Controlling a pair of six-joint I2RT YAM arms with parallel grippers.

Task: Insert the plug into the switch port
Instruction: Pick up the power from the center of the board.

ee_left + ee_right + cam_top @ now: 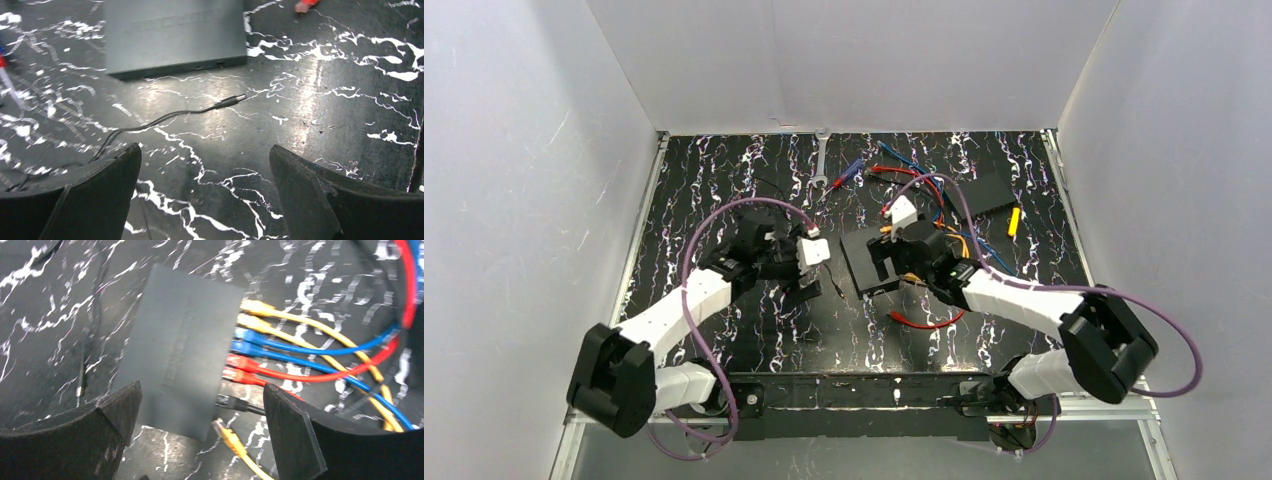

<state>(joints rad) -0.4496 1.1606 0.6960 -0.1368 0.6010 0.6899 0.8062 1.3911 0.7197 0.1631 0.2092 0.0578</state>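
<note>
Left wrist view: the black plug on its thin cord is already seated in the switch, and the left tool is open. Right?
No. The plug lies loose on the table, short of the switch, not seated; the left wrist view shows it. The left tool is open, as said.

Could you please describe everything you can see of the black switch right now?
The switch is a flat, matte dark-grey rectangular box with faint lettering on top, lying flat on the marbled table. Yellow, blue and red cables are plugged along one edge. The barrel plug lies short of another edge, not inserted.
</note>
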